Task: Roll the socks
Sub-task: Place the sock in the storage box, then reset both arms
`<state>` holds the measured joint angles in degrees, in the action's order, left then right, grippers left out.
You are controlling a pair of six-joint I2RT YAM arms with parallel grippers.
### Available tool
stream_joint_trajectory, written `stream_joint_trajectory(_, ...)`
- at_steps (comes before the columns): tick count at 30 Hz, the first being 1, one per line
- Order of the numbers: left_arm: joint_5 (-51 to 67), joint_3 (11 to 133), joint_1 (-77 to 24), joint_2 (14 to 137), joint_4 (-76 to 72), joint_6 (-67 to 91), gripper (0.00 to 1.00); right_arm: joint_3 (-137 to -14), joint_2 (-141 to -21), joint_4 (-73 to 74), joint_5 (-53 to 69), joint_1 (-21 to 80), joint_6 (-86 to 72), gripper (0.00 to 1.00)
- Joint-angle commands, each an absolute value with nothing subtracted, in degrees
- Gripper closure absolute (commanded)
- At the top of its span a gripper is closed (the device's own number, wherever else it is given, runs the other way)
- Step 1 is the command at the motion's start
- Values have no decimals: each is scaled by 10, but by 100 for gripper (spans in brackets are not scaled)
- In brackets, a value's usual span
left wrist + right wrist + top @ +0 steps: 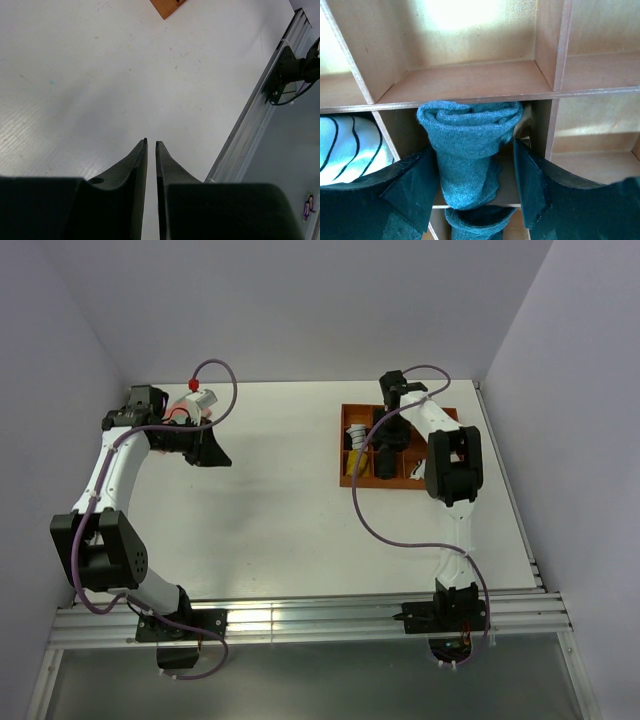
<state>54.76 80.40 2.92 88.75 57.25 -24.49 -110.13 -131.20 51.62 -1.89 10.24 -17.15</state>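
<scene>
The plain grey sock [470, 145] stands rolled up in a compartment of the orange wooden tray [345, 415], its end sticking out toward the camera. My right gripper [475, 150] is open around it: the left finger [415, 185] lies close against the roll and the right finger [530, 180] stands clear of it. In the top view, that gripper [385, 445] points down into the tray. The white sock with black stripes [345, 147] fills the compartment to the left. My left gripper [151, 142] hovers over bare table at the back left, shut, holding nothing.
Wooden dividers [470, 95] box the grey roll in closely. A small yellow bundle [357, 468] lies in a front compartment of the tray. An aluminium rail [300, 615] runs along the table's near edge. Walls close off the back and both sides.
</scene>
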Motion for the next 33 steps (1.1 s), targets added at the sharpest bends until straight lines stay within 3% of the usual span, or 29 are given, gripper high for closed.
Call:
stream_joint_trajectory(1,561,825,25,890,569,-243,82,-1101,-1269,516,-7,111,-183,33)
stream_joint_trajectory(22,548,823,20,896,550,-229,82,-1073,-1142,483,-13,115,-182,33)
stream_joint_trajectory(33,494,807,14,860,490,-178,82,-833,-851,301,-3,148,-169,25)
